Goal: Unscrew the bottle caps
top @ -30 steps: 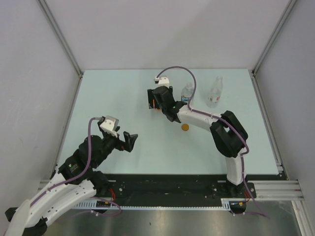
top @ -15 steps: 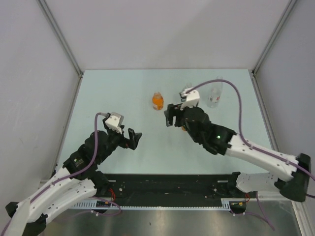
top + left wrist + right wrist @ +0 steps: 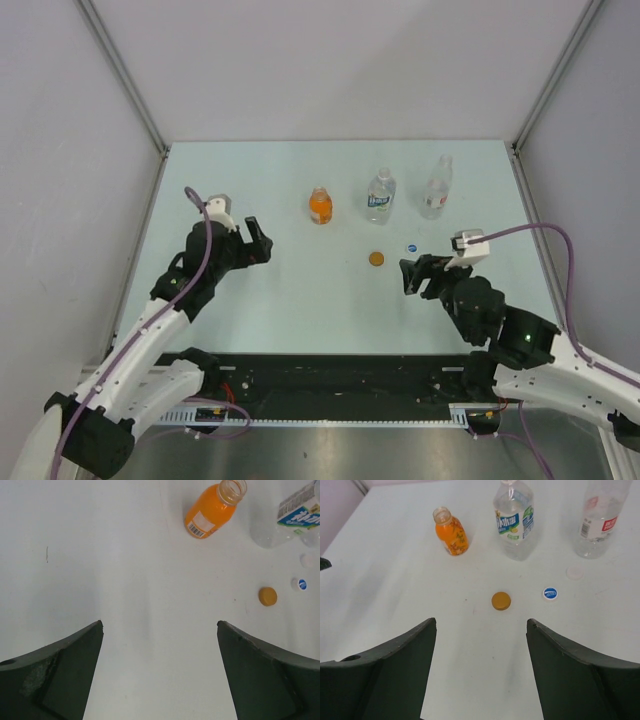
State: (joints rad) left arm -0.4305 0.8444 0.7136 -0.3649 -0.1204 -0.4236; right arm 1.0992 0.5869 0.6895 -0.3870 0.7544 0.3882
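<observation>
Pale table (image 3: 250, 300): three bottles (image 3: 380, 194) upright, three caps (image 3: 376, 258) loose.

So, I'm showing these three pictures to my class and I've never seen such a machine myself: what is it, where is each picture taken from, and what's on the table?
It is a pair of robot arms bolted at the near edge of a pale table. The wide picture looks down from above and behind them. The other two come from small cameras on each wrist, so the dark shapes at the bottom are that arm's own two fingers.

The left gripper and the right gripper both stand open and hold nothing.

On the table stand three bottles, all with their caps off: an orange bottle, a clear bottle with a blue label and a slim clear bottle with a reddish label. In front of them lie the three caps: an orange cap, a white cap with a blue mark and a plain whitish cap.
</observation>
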